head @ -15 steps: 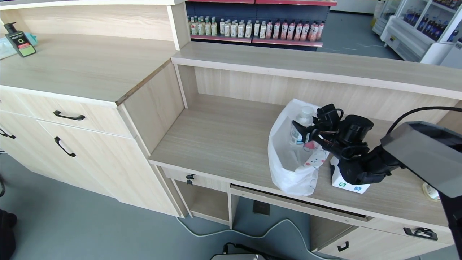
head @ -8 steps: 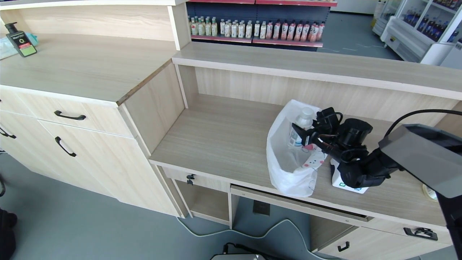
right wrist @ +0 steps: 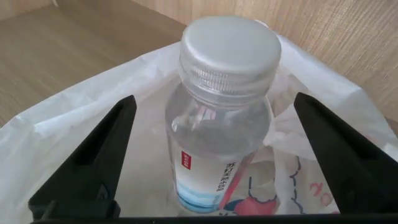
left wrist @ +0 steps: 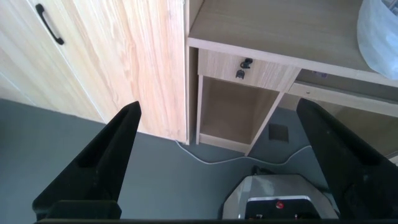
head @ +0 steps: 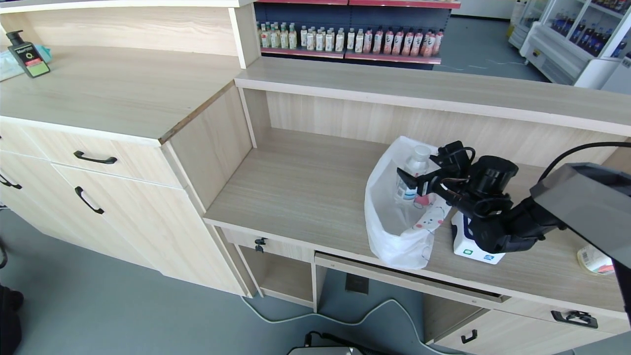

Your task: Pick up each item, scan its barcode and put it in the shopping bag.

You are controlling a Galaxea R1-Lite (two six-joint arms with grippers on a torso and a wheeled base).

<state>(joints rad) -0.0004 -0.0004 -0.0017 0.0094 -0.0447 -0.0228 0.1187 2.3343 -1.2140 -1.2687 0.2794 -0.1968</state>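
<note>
In the head view, a pale wood desk surface [head: 305, 187] sits below a raised ledge, with a higher counter top [head: 113, 93] on the left. A store shelf of drinks [head: 345, 39] stands far behind, with a chiller cabinet [head: 567, 44] at the far right. A pump bottle [head: 27, 54] stands at the far left. A white scanner box [head: 468, 246] stands just right of the shopping bag [head: 394, 231], partly hidden by the right arm. A small labelled item [head: 591, 259] lies at the right edge. The clear water bottle [head: 413, 172] stands upright inside the open white bag, and the right gripper [head: 428, 170] is at the bag's mouth.

In the left wrist view, the left gripper [left wrist: 219, 107] hangs over grey floor [left wrist: 124, 180], its fingers spread with nothing between them. Beyond are a cabinet door [left wrist: 124, 56] and an open cubby [left wrist: 236, 115] under the desk.

In the right wrist view, the right gripper [right wrist: 214, 102] has its fingers wide apart on either side of the water bottle [right wrist: 217, 143], clear of it. The bottle has a silver-white cap and a blue, white and red label, with the bag [right wrist: 93, 124] around it.
</note>
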